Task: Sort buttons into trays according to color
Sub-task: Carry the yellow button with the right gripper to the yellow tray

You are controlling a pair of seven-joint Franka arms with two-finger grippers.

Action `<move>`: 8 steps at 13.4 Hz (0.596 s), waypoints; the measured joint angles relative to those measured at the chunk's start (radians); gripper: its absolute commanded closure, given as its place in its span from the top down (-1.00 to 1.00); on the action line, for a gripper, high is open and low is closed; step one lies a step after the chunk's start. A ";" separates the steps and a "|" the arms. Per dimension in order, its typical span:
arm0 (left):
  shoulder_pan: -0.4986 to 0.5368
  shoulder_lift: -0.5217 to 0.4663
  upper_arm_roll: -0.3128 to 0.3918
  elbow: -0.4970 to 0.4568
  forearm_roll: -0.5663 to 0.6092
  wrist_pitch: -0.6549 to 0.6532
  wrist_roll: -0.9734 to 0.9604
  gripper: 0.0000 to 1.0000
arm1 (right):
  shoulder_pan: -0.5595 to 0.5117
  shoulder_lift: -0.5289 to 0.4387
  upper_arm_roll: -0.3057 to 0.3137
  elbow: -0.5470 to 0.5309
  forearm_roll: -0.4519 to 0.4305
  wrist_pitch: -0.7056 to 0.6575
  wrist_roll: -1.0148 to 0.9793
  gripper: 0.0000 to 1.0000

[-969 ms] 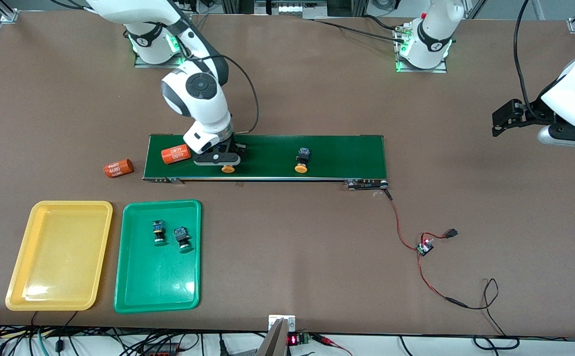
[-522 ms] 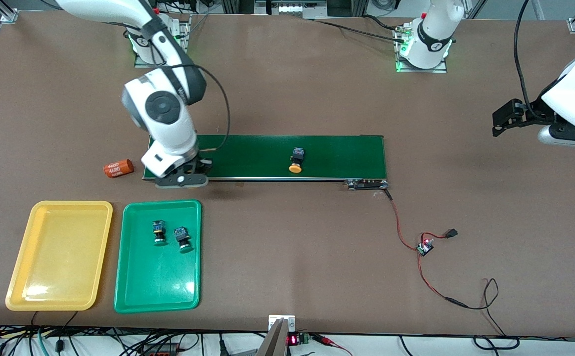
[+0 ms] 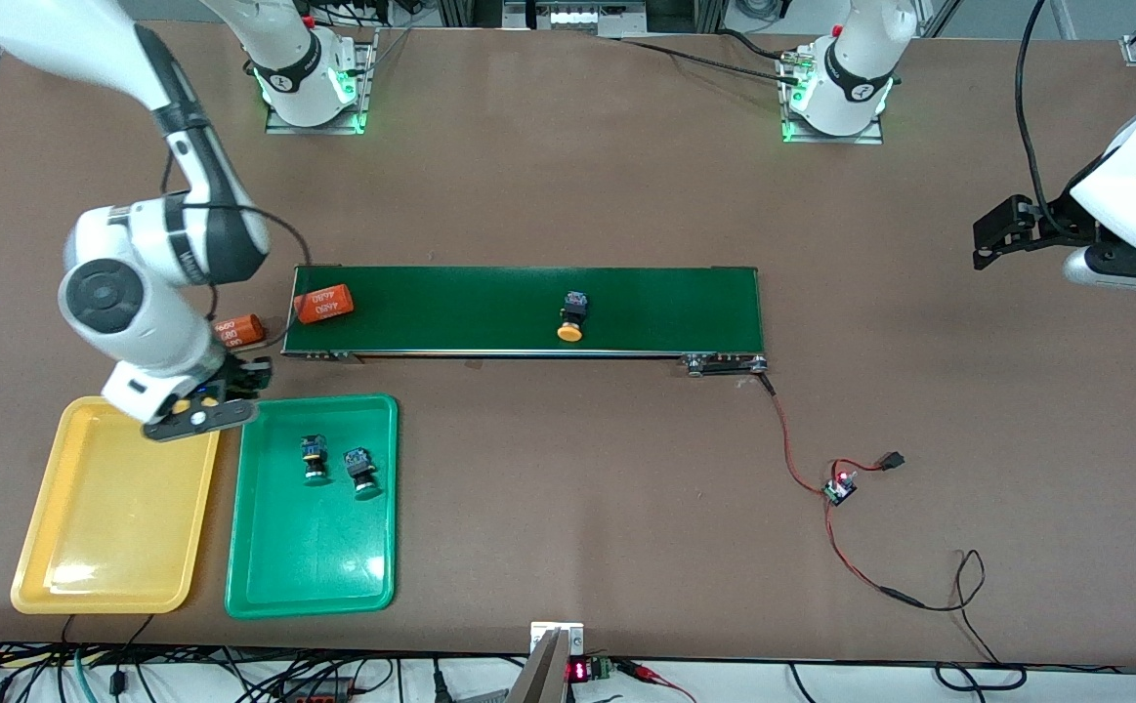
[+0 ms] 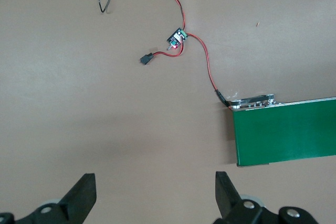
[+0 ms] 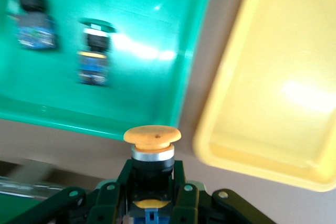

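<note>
Front view. My right gripper hangs over the corner of the yellow tray that lies nearest the conveyor belt, just beside the green tray. My left gripper waits in the air at the left arm's end of the table, well apart from the belt. One orange-capped button lies on the belt near its middle. Two green-capped buttons lie side by side in the green tray, in the half nearer the belt. One orange cylinder rests on the belt's end toward the right arm; a second orange cylinder lies on the table just off that end, partly hidden by my right arm.

Left wrist view. My fingers are spread wide with nothing between them, above bare table. The end of the belt, its red wire and a small circuit board are visible.

Right wrist view. My fingers pinch the dark body of a second orange-capped button, cap outward. It sits over the gap between the two trays, at the yellow tray's rim.
</note>
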 measured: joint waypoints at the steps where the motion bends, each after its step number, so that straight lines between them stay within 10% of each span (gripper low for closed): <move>1: 0.000 0.000 0.000 0.000 0.000 0.000 0.000 1.00 | -0.011 0.018 -0.033 0.016 0.000 -0.001 -0.061 -1.00; 8: 0.000 0.000 0.000 0.000 0.000 -0.023 0.000 1.00 | -0.073 0.163 -0.142 0.092 0.000 0.118 -0.311 -0.96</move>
